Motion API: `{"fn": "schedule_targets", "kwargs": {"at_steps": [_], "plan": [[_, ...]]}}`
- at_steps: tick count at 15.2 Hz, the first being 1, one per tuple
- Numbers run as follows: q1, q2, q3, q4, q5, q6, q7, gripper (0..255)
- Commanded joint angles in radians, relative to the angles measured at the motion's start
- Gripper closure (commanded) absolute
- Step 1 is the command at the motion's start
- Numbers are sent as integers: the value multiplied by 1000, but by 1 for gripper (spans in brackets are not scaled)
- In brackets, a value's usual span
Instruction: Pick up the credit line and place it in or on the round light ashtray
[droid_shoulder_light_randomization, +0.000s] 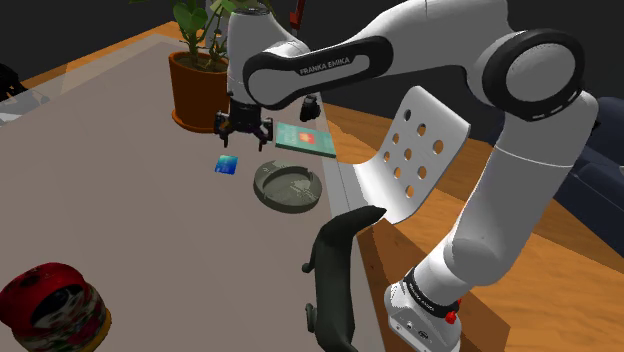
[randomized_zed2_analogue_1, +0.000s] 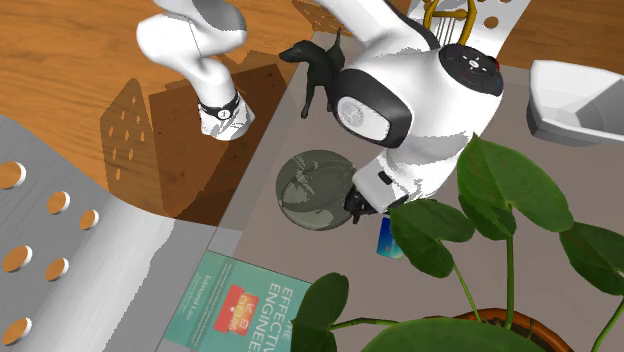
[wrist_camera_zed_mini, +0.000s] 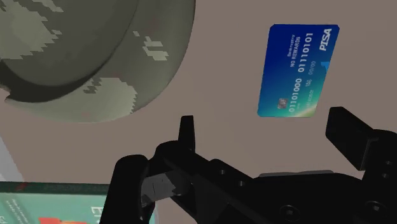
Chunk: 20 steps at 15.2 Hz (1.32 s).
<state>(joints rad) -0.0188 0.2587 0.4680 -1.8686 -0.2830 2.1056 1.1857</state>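
Credit card (wrist_camera_zed_mini: 298, 70), blue with white numbers, lies flat on the table (droid_shoulder_light_randomization: 120, 180), untouched, just ahead of the gripper (wrist_camera_zed_mini: 263, 127) and nearer one finger than the other. The black fingers are spread wide with nothing between them, and the hand hangs above the surface, pointing down. In the shoulder view the gripper (droid_shoulder_light_randomization: 243, 130) sits a little beyond the card (droid_shoulder_light_randomization: 227, 165), which rests in from the table's stand-side edge. Just beside the card, closer to that edge, stands the round ashtray (droid_shoulder_light_randomization: 300, 203), mottled grey-green and apart from the card; the wrist view shows its outer wall (wrist_camera_zed_mini: 95, 57) close to the fingers. A teal book (droid_shoulder_light_randomization: 305, 138) lies by the same edge, toward the potted plant (droid_shoulder_light_randomization: 200, 90) at the far side, and a black dog figure (droid_shoulder_light_randomization: 335, 280) stands near the edge closer to the stand. The step in hand looks like the approach for the pick, with the grasp not yet begun. The next move probably calls for centring the fingers over the card, lowering almost to the tabletop and closing across its narrow width; so thin and flat a thing may slip from the pinch.
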Motion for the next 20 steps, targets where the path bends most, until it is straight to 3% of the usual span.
{"fn": "schedule_targets", "kwargs": {"at_steps": [1,3,11,19,20], "plan": [[26,81,-15,88,-45,-9,59,0],[55,159,-34,178,-80,-21,106,0],[58,208,-53,147,-111,55,125,0],[58,208,-53,147,-111,55,125,0],[58,208,-53,147,-111,55,125,255]]}}
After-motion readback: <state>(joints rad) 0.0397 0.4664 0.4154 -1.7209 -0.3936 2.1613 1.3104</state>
